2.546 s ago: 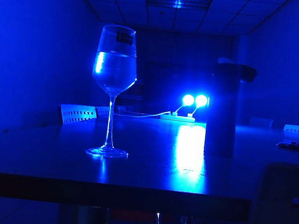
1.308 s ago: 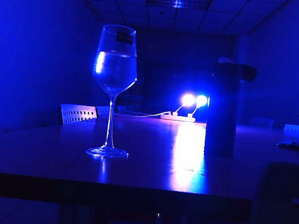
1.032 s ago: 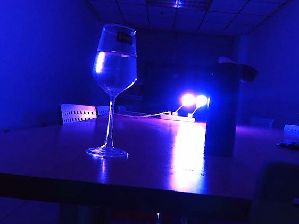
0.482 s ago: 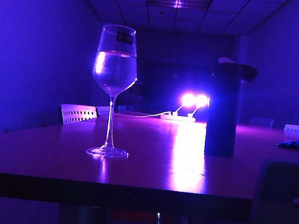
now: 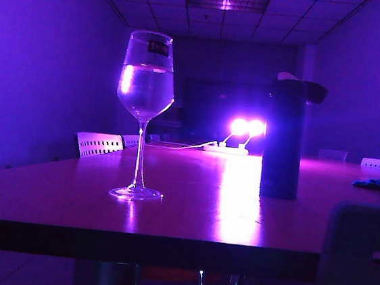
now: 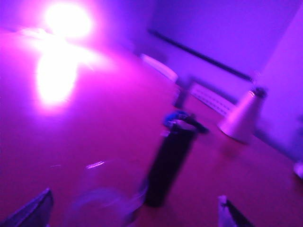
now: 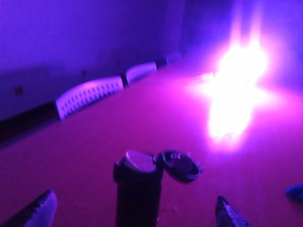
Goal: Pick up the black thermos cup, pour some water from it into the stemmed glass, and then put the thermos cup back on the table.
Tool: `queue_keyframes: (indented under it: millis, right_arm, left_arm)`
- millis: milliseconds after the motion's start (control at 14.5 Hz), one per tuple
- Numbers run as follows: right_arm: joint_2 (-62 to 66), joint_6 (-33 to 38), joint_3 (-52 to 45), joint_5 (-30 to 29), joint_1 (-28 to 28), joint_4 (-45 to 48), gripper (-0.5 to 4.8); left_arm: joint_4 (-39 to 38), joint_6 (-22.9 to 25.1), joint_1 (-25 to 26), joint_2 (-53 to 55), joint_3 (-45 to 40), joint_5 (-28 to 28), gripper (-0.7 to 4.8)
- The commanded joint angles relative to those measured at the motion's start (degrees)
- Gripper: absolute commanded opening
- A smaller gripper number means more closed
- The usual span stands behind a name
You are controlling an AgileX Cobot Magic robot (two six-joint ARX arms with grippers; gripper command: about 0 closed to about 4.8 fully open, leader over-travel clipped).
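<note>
Violet light floods the dim room on my exterior feed, redder than the blue a moment ago. On the glossy brown counter [image 5: 189, 210] stand the tall clear stemmed glass [image 5: 144, 110] and, well apart, the tall black thermos cup [image 5: 284, 139], unmoved. My left wrist feed shows the left end effector [image 6: 132, 213] spread above both. My right wrist feed shows the right end effector [image 7: 135, 213] spread short of the flask, lid open.

Count on counter [image 5: 189, 217]: one black thermos cup [image 5: 283, 142], lid flipped open; one stemmed glass [image 5: 144, 110], part filled; two lit lamps [image 5: 246, 128]. Two grippers, left gripper [image 6: 135, 215] and right gripper [image 7: 135, 213], both spread wide.
</note>
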Motion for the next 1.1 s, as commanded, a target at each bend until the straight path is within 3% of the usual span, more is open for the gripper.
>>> queue_keyframes:
  millis: [69,344,482,619,1101]
  right_arm:
    - [6.1,0.1,0.4,-0.2,1.3,5.7,4.32]
    - [18.1,0.1,0.4,-0.2,1.9,15.2,4.31]
    - [23.7,0.1,0.4,0.0,3.5,20.8,4.32]
    - [28.7,0.1,0.4,-0.2,3.7,26.6,4.32]
    - [40.0,0.1,0.5,0.0,4.0,37.0,4.46]
  left_arm:
    - [-3.7,5.8,-4.4,4.3,6.1,-3.4,4.79]
    - [-18.3,10.6,-4.7,5.0,11.1,-10.3,4.79]
    - [-19.4,13.9,-4.7,5.1,12.2,-10.2,4.79]
    - [-20.2,14.4,-5.1,6.5,13.6,-9.3,4.79]
    - [-20.1,17.6,-6.3,8.9,14.3,7.2,4.79]
